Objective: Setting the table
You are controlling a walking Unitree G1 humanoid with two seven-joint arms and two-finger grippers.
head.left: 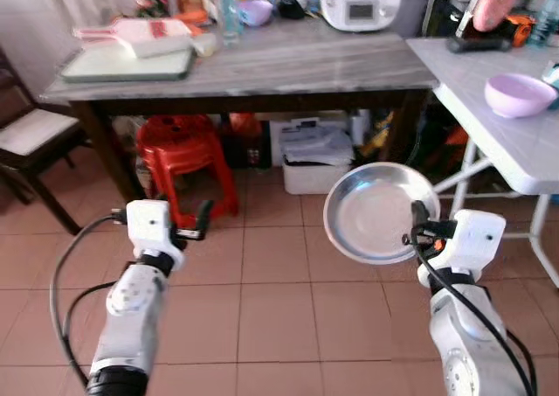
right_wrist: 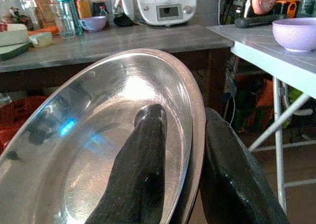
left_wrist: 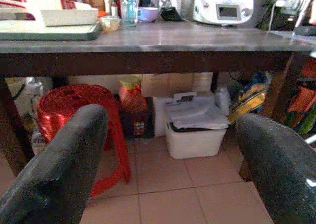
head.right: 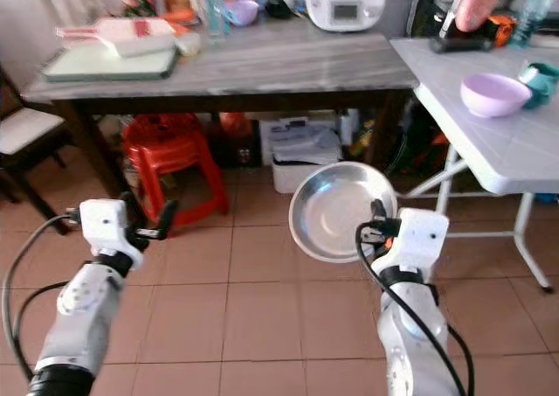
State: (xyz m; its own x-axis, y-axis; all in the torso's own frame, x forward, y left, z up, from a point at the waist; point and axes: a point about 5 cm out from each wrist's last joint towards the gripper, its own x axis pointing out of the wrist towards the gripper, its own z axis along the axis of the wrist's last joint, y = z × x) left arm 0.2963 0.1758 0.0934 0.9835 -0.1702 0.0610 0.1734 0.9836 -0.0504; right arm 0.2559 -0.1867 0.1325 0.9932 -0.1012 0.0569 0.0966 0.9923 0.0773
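Note:
A shiny steel plate point(head.left: 376, 211) is held upright over the tiled floor, its hollow side facing me. My right gripper point(head.left: 416, 224) is shut on its rim, one finger point(right_wrist: 143, 169) inside the bowl and the other behind the edge. My left gripper point(head.left: 194, 224) hangs at the same height on the left, open and holding nothing, pointing toward the red stool point(head.left: 182, 156). A lilac bowl point(head.left: 519, 94) stands on the white folding table point(head.left: 489, 90) at the right. The grey-topped wooden table point(head.left: 262, 64) stretches across ahead.
On the grey table are a green board with a white tray point(head.left: 140, 42), a bottle point(head.left: 230, 11), a small purple bowl point(head.left: 256, 11) and a white kitchen machine point(head.left: 360, 1). Boxes point(head.left: 316, 156) sit beneath it. A dark chair point(head.left: 31, 142) stands at left.

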